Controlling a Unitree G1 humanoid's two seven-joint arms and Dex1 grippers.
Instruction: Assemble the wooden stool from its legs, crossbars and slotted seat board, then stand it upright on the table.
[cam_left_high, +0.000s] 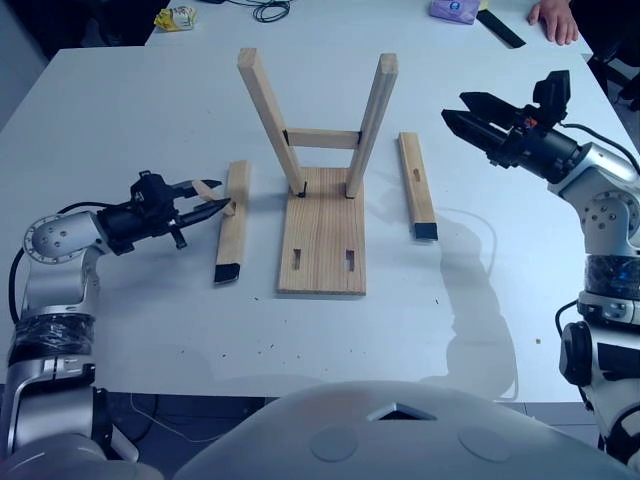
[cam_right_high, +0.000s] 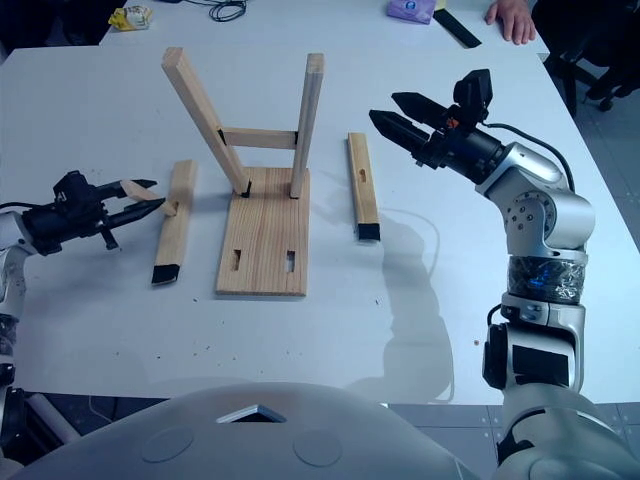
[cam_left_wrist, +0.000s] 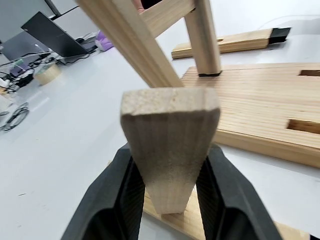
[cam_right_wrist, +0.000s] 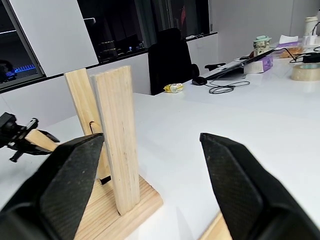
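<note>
Left tool is clamped on a short wood piece, low over the left loose leg lying just beside the seat board. Right tool hangs wide open above the white bench, out past the right loose leg. Between them the board lies flat with two uprights leaning in its far slots, tied by a crossbar. Behind are a yellow pack, cables, a purple pack, a black chair, a laptop and a tape roll.
</note>
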